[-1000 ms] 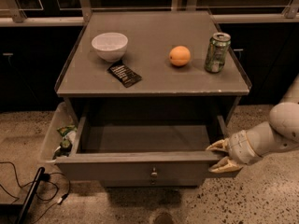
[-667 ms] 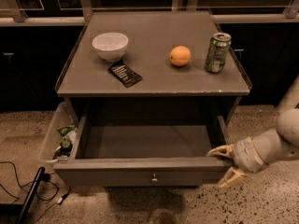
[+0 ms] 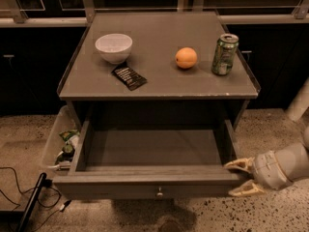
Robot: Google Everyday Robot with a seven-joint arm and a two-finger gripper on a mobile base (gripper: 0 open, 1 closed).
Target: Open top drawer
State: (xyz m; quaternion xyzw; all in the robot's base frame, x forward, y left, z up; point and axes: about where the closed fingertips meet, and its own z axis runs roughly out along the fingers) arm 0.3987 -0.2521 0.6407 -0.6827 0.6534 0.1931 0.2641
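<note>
The top drawer (image 3: 149, 187) of the grey cabinet stands pulled far out toward me. Its shallow grey box is empty inside. A small round metal knob (image 3: 159, 194) sits at the centre of its wide front. My gripper (image 3: 240, 177) is at the drawer front's right end, coming in from the right. Its two pale fingers are spread apart, one above and one below the front's right corner. They hold nothing.
On the cabinet top (image 3: 159, 83) stand a white bowl (image 3: 114, 47), a dark snack packet (image 3: 129, 77), an orange (image 3: 186, 58) and a green can (image 3: 224, 54). A clear bin (image 3: 50, 144) with wrappers stands at the left. Black cables (image 3: 19, 187) lie on the speckled floor.
My gripper has moved a little toward me along the drawer's right end. The drawer has come slightly further out.
</note>
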